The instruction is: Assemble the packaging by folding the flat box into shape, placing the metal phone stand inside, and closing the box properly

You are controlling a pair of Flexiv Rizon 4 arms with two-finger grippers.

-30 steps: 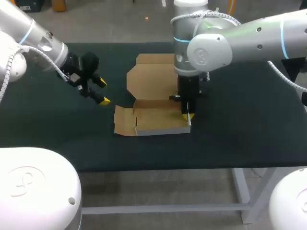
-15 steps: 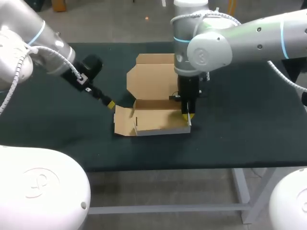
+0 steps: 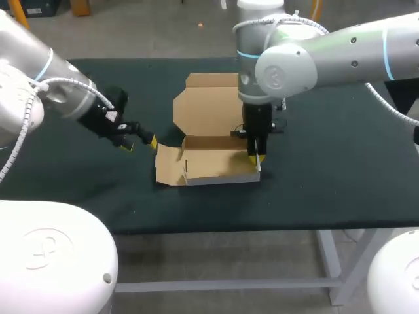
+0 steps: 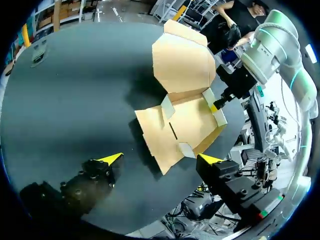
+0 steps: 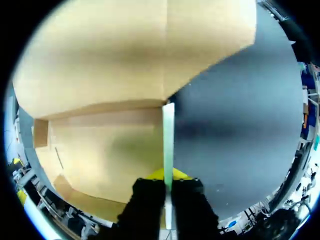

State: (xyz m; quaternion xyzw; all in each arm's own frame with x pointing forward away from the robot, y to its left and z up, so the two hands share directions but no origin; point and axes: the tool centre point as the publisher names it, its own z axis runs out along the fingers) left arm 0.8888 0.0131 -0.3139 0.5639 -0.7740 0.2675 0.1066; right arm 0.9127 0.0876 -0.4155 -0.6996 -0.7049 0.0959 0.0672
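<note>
A brown cardboard box [image 3: 216,163] lies partly folded in the middle of the dark table, its lid [image 3: 208,108] raised behind it and its left side flap [image 3: 169,165] flat on the mat. My right gripper [image 3: 256,157] is shut on the box's raised right side wall [image 5: 168,145], which stands upright between the fingers [image 5: 186,200]. My left gripper [image 3: 141,142] is open, low over the mat just left of the flat flap [image 4: 157,145], tips [image 4: 111,159] pointing at it without touching. The metal phone stand shows on the mat at the upper left of my left wrist view.
The dark mat [image 3: 327,157] stretches well to the right of the box and to the far left. The table's front edge [image 3: 262,226] runs a short way in front of the box.
My left arm swung down and toward the box, then drew back slightly and lower, ending beside the left flap. The right arm and the box have not moved.
</note>
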